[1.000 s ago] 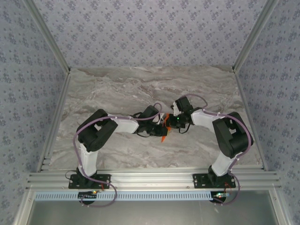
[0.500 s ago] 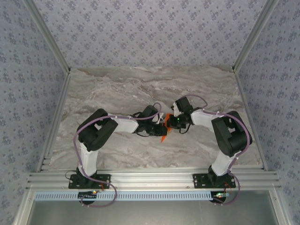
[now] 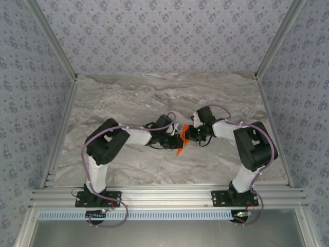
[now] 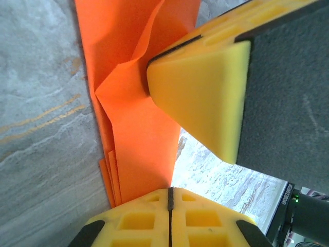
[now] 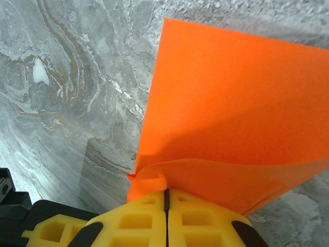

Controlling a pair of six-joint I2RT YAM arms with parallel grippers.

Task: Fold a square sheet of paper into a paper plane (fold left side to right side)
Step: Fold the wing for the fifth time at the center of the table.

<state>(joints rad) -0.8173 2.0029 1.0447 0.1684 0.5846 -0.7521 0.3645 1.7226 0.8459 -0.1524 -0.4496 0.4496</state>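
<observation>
The sheet of paper (image 3: 179, 149) is bright orange-red and folded into a narrow, layered piece with a pointed lower end. It sits between the two grippers at the table's middle. My left gripper (image 3: 177, 138) reaches in from the left and is shut. In the left wrist view the paper (image 4: 133, 128) runs down into the closed seam of this gripper (image 4: 169, 193). My right gripper (image 3: 186, 135) comes from the right, also shut. Its yellow finger (image 4: 200, 98) rests against the paper's creased upper part. In the right wrist view a curled paper (image 5: 231, 113) edge enters that gripper's (image 5: 167, 194) seam.
The grey marbled tabletop (image 3: 128, 98) stretches bare around the grippers. Aluminium rails (image 3: 164, 195) run along the near edge and up both sides, with patterned walls behind. Both arm bases stand on the near rail.
The right arm's wrist has shifted slightly to the right and the paper has tilted a little with it. Both grippers stay shut, the left one at the same spot.
</observation>
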